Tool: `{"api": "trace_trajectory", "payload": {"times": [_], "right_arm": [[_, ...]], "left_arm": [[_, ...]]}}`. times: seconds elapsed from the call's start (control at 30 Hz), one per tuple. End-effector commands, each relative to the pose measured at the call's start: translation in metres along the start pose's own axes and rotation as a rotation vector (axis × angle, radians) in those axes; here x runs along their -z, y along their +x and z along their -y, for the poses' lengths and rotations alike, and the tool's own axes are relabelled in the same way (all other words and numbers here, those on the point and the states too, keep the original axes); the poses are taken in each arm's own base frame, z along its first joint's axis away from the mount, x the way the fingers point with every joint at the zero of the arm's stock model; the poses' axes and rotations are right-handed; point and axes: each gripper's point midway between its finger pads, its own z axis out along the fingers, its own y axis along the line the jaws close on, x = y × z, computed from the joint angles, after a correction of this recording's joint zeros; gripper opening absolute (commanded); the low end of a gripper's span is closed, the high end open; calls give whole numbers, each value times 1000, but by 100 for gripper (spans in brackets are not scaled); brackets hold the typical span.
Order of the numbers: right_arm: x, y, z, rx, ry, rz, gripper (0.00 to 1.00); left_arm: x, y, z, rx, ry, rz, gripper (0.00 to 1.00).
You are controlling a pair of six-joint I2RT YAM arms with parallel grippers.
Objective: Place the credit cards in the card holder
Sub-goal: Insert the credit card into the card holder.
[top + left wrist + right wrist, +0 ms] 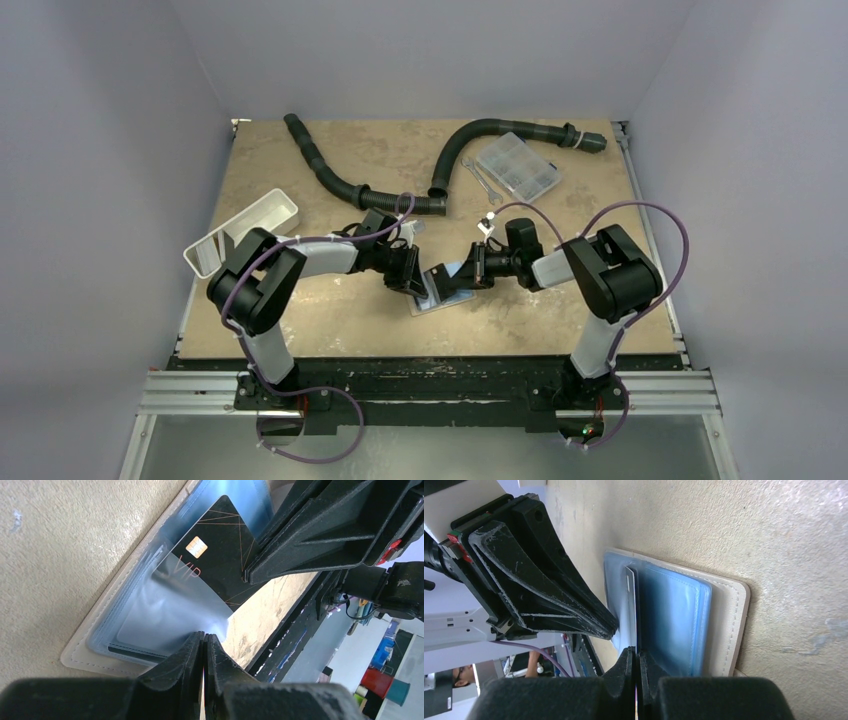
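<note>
With my left pincer pinching the wallet, my right pincer grips a half-inserted card, needing a deeper push.

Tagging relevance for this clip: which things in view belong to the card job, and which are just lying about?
Job: black VIP card, pinched in the right claw; tan card holder, its clear sleeve pinched by the left claw.
Lying about: two black corrugated hoses, clear compartment box, wrench, white tray.

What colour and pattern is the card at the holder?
The card is black with thin copper lines, a gold chip, VIP lettering; clearest in left wrist view.
</note>
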Motion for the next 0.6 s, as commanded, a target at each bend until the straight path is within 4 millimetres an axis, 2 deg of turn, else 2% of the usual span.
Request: {"api": "trace_trajectory", "payload": {"times": [0.0,0.17,0.27,0.4,0.5,0.57], "right_arm": [[-5,-7,-5,10,-21,15,4],[-5,-4,-6,-24,-41,13,8],[-5,0,1,-18,-11,5,20],[2,-2,21,42,159,-7,39],[7,-3,29,87,237,-30,45],[9,-2,32,111,274,-48,46]], "left_arm": [[3,12,-22,-18,-95,-7,8],[4,10,-23,-24,-109,-1,8],[9,8,-25,-40,-138,4,10],[16,3,-17,-58,-137,20,13],[20,0,-13,-67,-134,26,14],[22,-2,-11,-71,-134,31,15]]}}
